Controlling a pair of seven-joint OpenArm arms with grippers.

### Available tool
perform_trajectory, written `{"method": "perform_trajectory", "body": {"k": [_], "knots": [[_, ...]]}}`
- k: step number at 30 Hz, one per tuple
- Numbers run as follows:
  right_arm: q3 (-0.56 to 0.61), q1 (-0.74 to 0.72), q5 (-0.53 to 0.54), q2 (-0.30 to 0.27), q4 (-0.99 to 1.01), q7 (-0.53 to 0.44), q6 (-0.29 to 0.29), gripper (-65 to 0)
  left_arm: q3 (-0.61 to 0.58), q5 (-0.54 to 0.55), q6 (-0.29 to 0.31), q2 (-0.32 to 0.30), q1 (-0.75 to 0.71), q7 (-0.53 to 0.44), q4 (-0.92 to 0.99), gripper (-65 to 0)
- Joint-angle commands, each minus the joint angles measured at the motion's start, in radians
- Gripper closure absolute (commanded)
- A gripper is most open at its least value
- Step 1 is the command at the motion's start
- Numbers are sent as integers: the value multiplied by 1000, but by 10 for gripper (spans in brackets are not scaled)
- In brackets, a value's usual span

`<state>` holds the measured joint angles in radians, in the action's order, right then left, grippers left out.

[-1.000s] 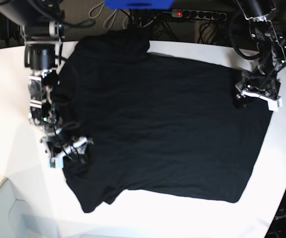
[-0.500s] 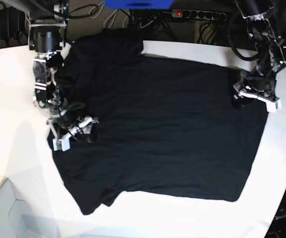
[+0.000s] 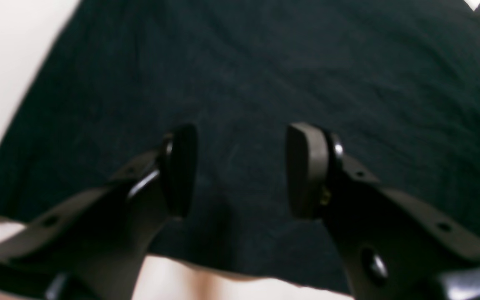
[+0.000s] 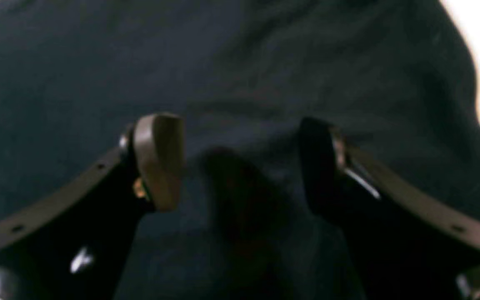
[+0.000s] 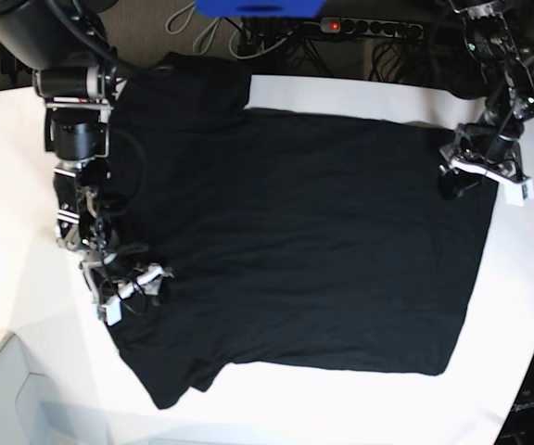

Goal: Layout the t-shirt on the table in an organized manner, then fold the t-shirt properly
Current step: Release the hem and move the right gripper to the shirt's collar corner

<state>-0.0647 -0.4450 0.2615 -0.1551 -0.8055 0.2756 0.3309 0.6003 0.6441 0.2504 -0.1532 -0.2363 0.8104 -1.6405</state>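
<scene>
White table (image 5: pixel 360 93) carries my t-shirt (image 5: pixel 304 241) spread nearly flat — folding seemingly unstarted; both my jaws gape, holding nothing.

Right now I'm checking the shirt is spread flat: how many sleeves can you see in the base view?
2. One sleeve lies at the table's far edge, the other sleeve at the near edge, both on the shirt's left end.
</scene>
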Motion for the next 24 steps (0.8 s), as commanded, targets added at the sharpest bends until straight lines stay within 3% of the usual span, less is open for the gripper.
{"method": "perform_trajectory", "body": {"k": [1, 6, 11, 14, 21, 24], "knots": [[1, -28, 8, -22, -13, -43, -5, -435, 4, 12, 3, -13, -13, -15, -31, -331], [-2, -5, 11, -30, -122, -62, -5, -435, 19, 12, 3, -15, -62, -15, -102, -331], [-2, 185, 9, -25, -486, -29, -5, -435, 116, 6, 5, -18, -88, -15, -126, -331], [-5, 318, 9, -14, -690, 37, -5, -435, 157, -2, 5, -76, -90, -13, -116, -332], [-76, 642, 9, 111, -989, 75, -5, -435, 169, -2, 5, -173, -54, -27, 64, -336], [-80, 757, 11, 134, -1043, 67, -5, -435, 168, -2, 5, -177, -16, -27, 151, -385]]}}
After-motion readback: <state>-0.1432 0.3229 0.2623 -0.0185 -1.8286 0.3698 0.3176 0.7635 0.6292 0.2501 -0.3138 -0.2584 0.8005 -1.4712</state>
